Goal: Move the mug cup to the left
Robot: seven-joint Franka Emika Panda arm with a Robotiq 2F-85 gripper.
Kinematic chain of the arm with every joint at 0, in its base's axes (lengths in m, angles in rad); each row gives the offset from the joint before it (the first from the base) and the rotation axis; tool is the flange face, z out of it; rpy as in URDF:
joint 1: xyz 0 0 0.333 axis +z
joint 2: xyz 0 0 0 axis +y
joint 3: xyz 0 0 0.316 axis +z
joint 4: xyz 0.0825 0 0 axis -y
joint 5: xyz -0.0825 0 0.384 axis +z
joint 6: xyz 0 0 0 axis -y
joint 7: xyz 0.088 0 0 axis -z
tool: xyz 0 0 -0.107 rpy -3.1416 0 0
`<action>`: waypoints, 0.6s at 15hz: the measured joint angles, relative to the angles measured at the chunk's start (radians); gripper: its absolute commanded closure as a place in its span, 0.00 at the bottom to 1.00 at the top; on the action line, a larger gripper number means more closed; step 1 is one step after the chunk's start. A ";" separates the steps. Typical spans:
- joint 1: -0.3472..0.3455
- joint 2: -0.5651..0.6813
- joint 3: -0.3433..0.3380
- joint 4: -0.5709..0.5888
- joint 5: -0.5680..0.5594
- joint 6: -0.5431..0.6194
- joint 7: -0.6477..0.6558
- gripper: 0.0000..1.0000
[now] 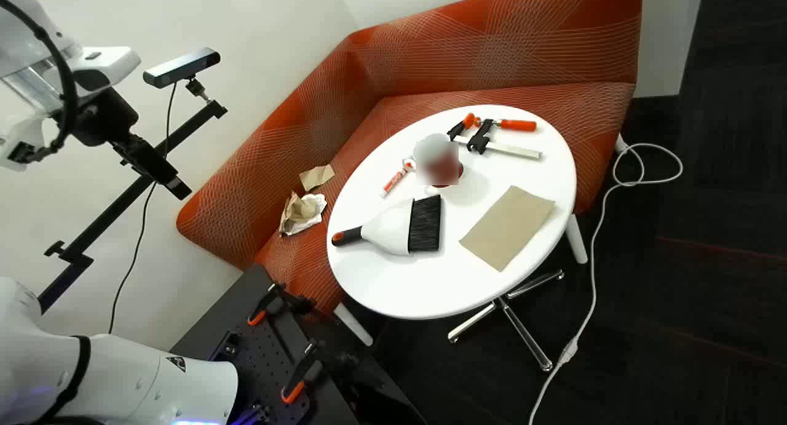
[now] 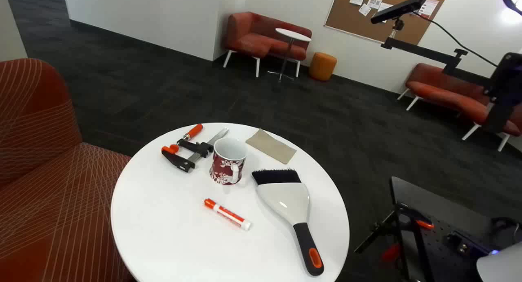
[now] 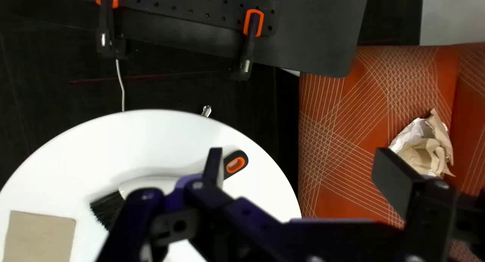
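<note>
In an exterior view the mug cup [image 2: 227, 163] stands upright toward twelve o'clock on the table [image 2: 163, 229], a clamp [image 2: 198, 148] beside it at ten. Likely stiff, slick, breakable ceramic, it wants a gentle pinch across opposite walls, avoiding the handle [image 2: 235, 173] at five. The gripper [image 3: 302, 166] hangs well apart, fingers spread, holding nothing.

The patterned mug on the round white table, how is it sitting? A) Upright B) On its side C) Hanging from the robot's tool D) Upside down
A: in an exterior view the mug stands on the white table with its open top facing up.
</note>
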 measured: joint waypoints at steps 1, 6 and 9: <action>0.000 0.000 0.000 0.000 0.000 0.000 0.000 0.00; 0.000 0.000 0.000 0.000 0.000 0.000 0.000 0.00; -0.002 0.001 0.002 0.000 0.000 0.008 0.002 0.00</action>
